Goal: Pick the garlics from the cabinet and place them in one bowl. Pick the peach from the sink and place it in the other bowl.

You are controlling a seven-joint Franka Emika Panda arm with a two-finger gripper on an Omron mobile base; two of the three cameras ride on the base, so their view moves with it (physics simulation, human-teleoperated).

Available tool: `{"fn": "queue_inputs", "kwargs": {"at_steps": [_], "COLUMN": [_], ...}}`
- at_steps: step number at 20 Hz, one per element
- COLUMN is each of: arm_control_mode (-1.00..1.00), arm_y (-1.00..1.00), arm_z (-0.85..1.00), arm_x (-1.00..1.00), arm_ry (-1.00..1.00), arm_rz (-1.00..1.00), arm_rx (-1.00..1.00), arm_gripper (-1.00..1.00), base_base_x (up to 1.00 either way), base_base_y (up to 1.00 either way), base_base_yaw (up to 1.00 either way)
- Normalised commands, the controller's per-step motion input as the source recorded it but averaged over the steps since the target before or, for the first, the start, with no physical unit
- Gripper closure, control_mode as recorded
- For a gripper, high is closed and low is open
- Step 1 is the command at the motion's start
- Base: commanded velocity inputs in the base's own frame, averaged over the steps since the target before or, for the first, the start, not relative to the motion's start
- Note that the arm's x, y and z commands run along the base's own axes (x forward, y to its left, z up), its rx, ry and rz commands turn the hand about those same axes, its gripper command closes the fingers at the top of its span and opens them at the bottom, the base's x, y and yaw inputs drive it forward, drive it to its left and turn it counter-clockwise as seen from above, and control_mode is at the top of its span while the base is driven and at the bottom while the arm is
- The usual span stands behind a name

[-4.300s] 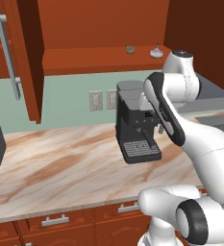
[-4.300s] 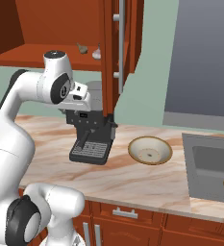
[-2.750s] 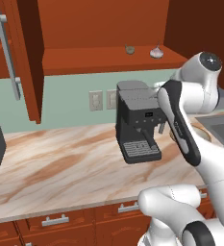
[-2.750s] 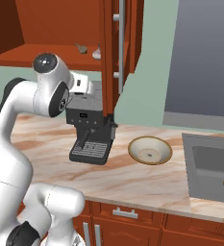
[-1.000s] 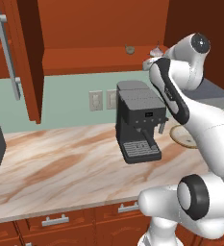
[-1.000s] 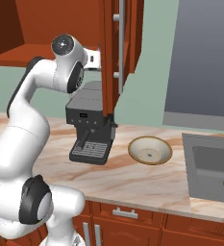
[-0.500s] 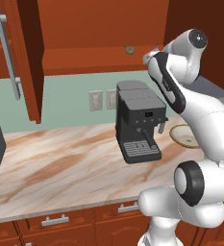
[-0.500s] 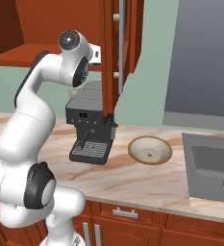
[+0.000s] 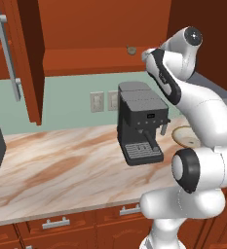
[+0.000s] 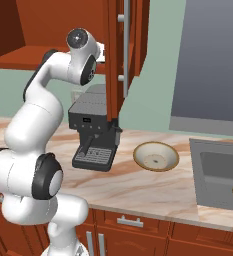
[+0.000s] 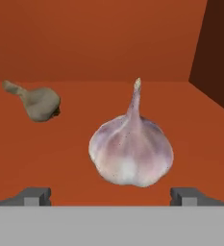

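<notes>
Gripper of mine spread wide, nothing held, aimed at pale garlic upright on cabinet shelf; duller bulb lies apart, farther back. Looks light, papery, prob. rolls — I'd pinch round belly, not thin stem.

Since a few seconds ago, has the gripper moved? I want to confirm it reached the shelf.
Yes. It rose from beside the coffee machine up to the cabinet shelf, now facing the pale garlic.
</notes>
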Motion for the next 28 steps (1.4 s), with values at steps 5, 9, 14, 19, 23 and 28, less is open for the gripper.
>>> {"fn": "queue_inputs", "kwargs": {"at_steps": [5, 9, 14, 19, 23, 28], "arm_control_mode": [-1.00, -1.00, -1.00, -1.00, -1.00, -1.00], "arm_y": [-0.06, -0.08, -0.05, -0.02, 0.00, 0.00], "arm_z": [0.00, 0.05, 0.03, 0.00, -0.02, -0.06], "arm_x": [0.43, 0.39, 0.27, 0.01, 0.00, 0.00], "arm_ry": [-0.01, 0.00, 0.00, 0.00, 0.00, 0.00], "arm_rz": [0.00, 0.00, 0.00, 0.00, 0.00, 0.00], "arm_rx": [0.00, 0.01, 0.01, 0.00, 0.00, 0.00], "arm_gripper": [-1.00, -1.00, -1.00, -1.00, 1.00, 1.00], "base_base_x": [0.00, 0.00, 0.00, 0.00, 0.00, 0.00], "base_base_y": [0.00, 0.00, 0.00, 0.00, 0.00, 0.00], "base_base_yaw": [0.00, 0.00, 0.00, 0.00, 0.00, 0.00]}}
